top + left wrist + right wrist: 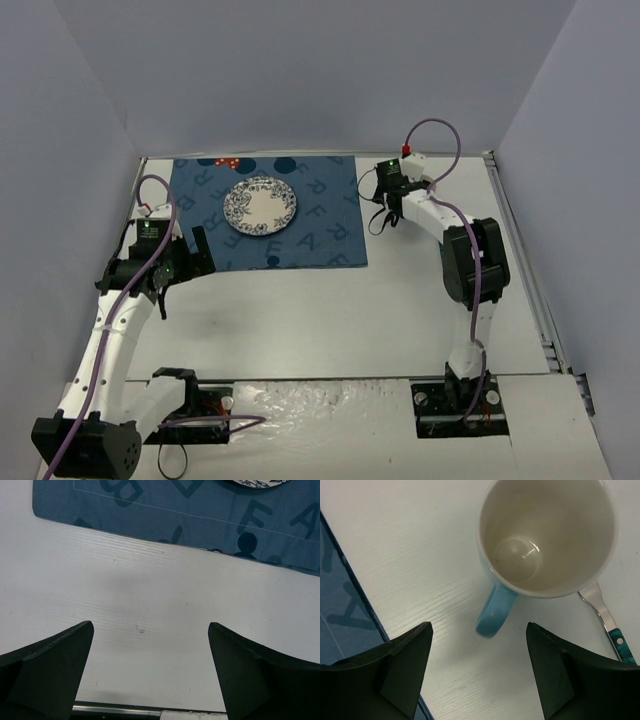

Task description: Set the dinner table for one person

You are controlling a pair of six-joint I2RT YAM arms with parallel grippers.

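The white dinner table point(330, 320) carries a dark blue lettered mat point(300, 235) at the back left, with a blue-patterned white plate point(260, 205) on it. My right gripper point(375, 203) hangs open just right of the mat. In the right wrist view it point(480, 630) is open above an empty mug point(547, 530), white inside, whose light blue handle point(495, 612) points between the fingers without touching them. A utensil with a teal handle point(607, 625) lies beside the mug. My left gripper point(190, 265) is open and empty over bare table point(150, 630) near the mat's edge point(200, 515).
A small red dotted bow is printed at the mat's far edge. Grey walls enclose the table on three sides. Metal strips run along the table's right edge point(545, 330). The arm bases stand at the near edge point(460, 400).
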